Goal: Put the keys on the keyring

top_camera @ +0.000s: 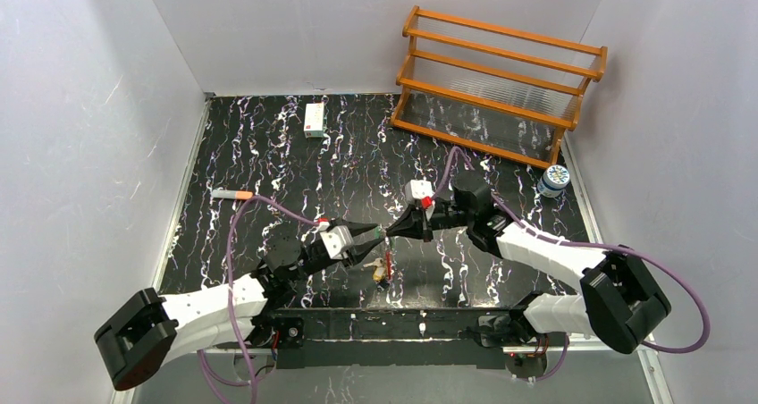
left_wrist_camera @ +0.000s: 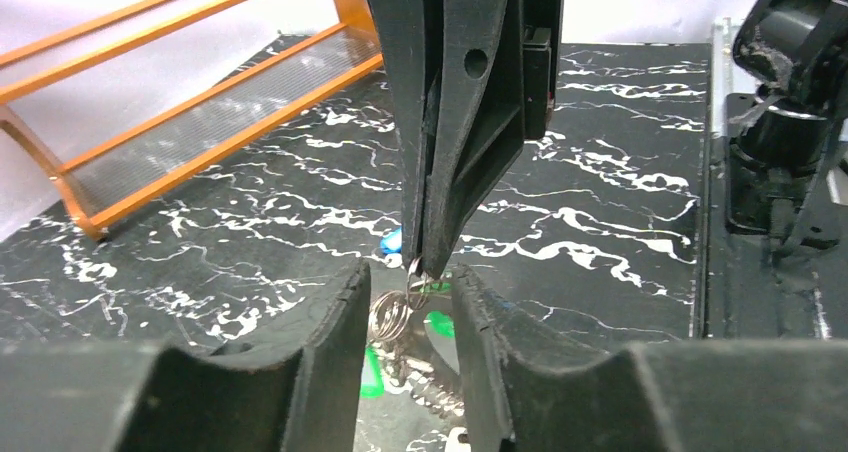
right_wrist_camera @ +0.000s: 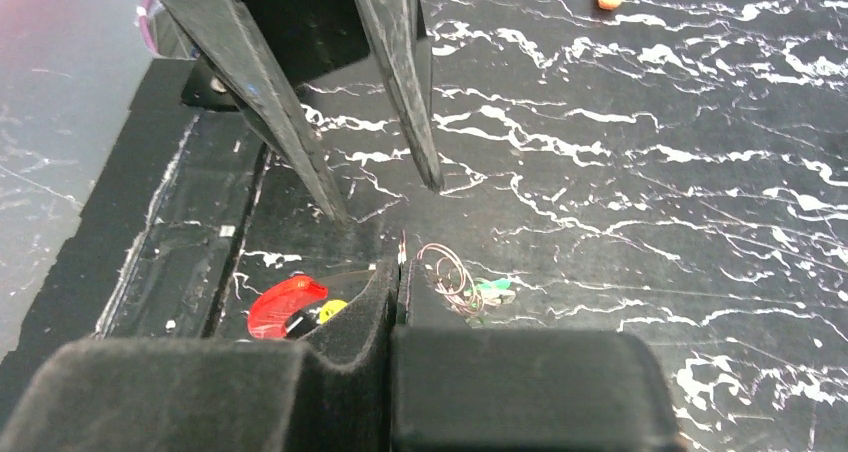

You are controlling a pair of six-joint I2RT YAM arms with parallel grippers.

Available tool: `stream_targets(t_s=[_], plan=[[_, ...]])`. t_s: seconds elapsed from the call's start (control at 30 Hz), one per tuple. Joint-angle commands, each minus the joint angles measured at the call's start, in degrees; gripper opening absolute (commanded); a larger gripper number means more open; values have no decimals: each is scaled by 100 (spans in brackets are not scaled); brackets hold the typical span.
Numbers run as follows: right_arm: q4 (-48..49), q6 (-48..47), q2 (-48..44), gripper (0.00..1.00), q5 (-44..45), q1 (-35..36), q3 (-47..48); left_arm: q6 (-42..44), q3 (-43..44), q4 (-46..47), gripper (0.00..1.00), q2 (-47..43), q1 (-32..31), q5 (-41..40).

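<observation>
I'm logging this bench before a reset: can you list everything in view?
orange wooden slatted rack: one, orange, far right corner.
small white box: one, white, far centre.
orange-tipped white marker: one, white and orange, left side.
blue-and-white round container: one, right edge, beside the rack.
thin metal keyring with red plastic segment: one, silver and red, near centre, below both pincers.
small keys with oval plastic tags: count unclear, green, red and yellow tags, at the keyring; a blue one apart on the table.
black white-veined table: one, under everything.
left pincer: one, black, open above the keyring.
right pincer: one, black, shut on the keyring's wire.
</observation>
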Motion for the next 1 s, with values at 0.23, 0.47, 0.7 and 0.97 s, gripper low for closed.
stream_targets(t_s=[0.23, 0.47, 0.7, 0.97], plan=[[-3318, -1318, -5, 1, 1024, 170, 1436, 1032, 388, -1863, 42, -566, -11, -641], [-4272, -1538, 417, 1, 1607, 512, 2131, 1358, 734, -2663, 39, -300, -15, -404], [-4411, -1639, 605, 1, 1771, 767, 2295, 1273, 918, -2491, 31, 64, -11, 165], [-4294, -1665, 549, 1, 1651, 807, 2216, 1158, 963, -2217, 28, 263, -9, 420]])
